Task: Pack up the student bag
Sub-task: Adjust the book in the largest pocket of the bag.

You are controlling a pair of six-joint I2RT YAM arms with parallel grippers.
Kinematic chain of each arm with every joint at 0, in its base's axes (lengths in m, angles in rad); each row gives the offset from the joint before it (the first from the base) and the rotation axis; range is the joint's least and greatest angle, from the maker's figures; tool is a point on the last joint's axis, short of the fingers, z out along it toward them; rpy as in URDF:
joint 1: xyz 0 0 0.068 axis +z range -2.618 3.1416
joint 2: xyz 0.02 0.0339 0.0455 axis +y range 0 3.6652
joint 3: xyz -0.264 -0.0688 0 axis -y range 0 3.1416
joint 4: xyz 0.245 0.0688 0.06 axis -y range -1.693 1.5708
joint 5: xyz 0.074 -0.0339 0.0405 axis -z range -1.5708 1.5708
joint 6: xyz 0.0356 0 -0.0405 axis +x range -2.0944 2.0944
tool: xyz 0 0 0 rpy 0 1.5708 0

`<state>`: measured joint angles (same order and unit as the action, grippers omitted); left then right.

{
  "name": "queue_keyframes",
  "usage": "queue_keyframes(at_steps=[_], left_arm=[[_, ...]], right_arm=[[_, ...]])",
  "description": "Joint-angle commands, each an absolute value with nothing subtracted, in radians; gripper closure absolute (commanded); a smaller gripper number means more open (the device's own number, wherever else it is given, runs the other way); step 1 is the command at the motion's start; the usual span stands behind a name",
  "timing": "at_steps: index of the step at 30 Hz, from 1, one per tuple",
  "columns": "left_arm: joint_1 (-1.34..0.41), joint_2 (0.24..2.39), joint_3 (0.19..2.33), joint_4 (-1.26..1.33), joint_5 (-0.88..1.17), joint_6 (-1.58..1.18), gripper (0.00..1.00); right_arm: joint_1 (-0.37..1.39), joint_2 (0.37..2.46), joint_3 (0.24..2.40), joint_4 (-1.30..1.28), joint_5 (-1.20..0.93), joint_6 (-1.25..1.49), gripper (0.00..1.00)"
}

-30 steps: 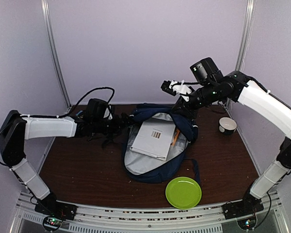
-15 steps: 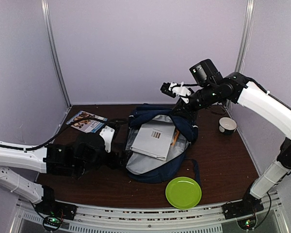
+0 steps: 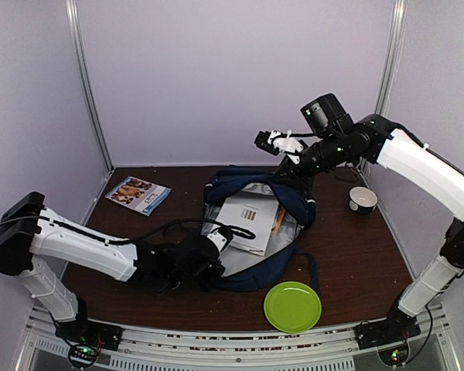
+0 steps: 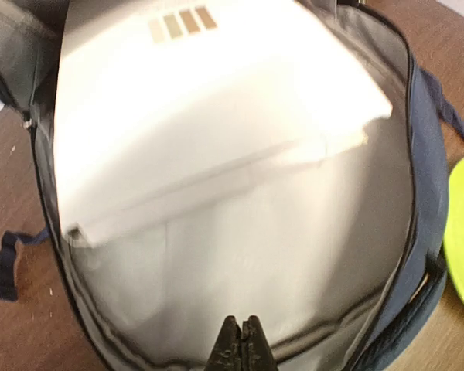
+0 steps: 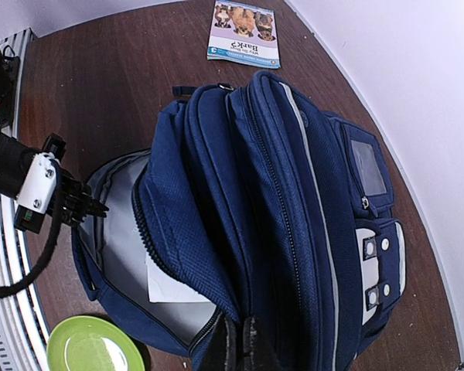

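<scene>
Dark wood bench [image 3: 356,247]: our right gripper [image 5: 240,338] pinches the large navy fabric backpack [image 5: 278,193] open for packing; our left gripper [image 4: 242,340] has empty jaws pressed together.

Top external: high, near edge, looking down over dark brown wooden table [image 3: 356,255]. Left wrist: close inside open navy fabric backpack [image 4: 425,193]. Right wrist: above it, downward. All share backpack.

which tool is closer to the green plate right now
Left. The left tool is at the student bag's open near end, which the green plate lies beside. The right tool grips the bag's top at the far end.
</scene>
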<state>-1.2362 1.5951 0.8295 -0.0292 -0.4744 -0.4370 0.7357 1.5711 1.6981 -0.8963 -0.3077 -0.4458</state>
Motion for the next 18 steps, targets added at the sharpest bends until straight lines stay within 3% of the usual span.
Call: queue_keyframes(at_steps=[1,18], left_arm=[[-1.234,1.65,0.935,0.036,-0.534,-0.42,1.0],[-1.044,1.972,1.28,0.139,-0.43,-0.31,1.0]], right_arm=[[0.747,1.536,1.736,-0.848,-0.368,-0.437,1.0],[0.752,1.501,1.679,-0.84,-0.378,-0.444,1.0]])
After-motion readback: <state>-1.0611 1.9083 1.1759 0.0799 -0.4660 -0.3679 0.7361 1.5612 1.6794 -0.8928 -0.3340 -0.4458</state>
